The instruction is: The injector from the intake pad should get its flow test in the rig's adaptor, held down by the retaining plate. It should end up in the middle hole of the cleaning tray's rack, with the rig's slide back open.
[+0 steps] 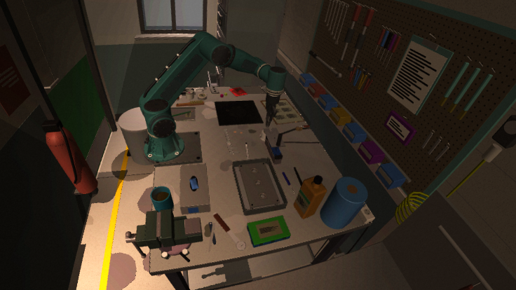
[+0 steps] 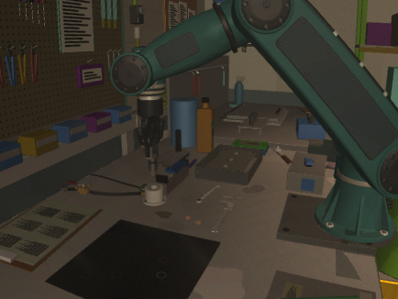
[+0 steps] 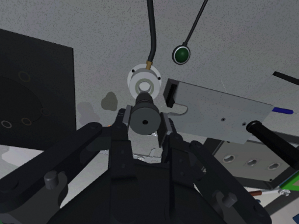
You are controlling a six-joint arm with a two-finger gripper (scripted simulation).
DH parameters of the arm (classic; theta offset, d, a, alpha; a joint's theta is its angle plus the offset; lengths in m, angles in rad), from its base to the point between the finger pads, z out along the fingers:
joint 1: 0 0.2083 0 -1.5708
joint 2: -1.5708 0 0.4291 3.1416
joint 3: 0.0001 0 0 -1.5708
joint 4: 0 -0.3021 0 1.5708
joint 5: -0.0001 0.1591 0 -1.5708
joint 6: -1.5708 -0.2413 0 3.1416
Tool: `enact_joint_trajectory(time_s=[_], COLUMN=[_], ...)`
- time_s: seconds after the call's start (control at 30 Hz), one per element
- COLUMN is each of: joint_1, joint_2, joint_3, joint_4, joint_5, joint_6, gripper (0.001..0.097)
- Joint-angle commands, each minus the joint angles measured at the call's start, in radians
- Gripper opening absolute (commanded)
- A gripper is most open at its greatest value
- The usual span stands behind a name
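Observation:
The injector (image 3: 144, 114) is a dark grey cylinder hanging upright in the air (image 2: 152, 161), nozzle down. It hangs above the rig's white round adaptor (image 3: 144, 81) (image 2: 153, 193) (image 1: 266, 135). A black hose runs from the adaptor. Beside the adaptor lies the rig's grey retaining plate (image 3: 217, 113), slid back clear of the adaptor, with a black handle (image 3: 273, 143). The cleaning tray (image 1: 258, 185) (image 2: 229, 163) sits nearer the bench front, its rack holes (image 3: 251, 162) empty. The black intake pad (image 1: 238, 112) (image 2: 133, 259) lies empty. My gripper (image 3: 145, 122) (image 2: 151, 146) (image 1: 269, 115) is closed and holds the injector.
A blue paper roll (image 1: 342, 202) and an orange bottle (image 1: 309, 196) stand right of the tray. A grey box (image 1: 194, 187), a teal cup (image 1: 161, 198) and a vise (image 1: 166, 228) sit at the front left. A green button (image 3: 181, 54) lies beyond the adaptor.

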Motion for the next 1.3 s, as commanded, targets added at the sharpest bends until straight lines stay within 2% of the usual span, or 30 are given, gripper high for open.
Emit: enact_joint_trajectory(time_s=[0.0,0.37,1.27], joint_1=[0.000,0.000,0.000], joint_2=[0.002,0.033,0.042], joint_3=[-0.003,-0.039,-0.047], joint_4=[0.001,0.001,0.001], joint_5=[0.008,0.075,0.092], joint_6=[0.000,0.000,0.000], gripper=[0.0080,0.0080,0.0080])
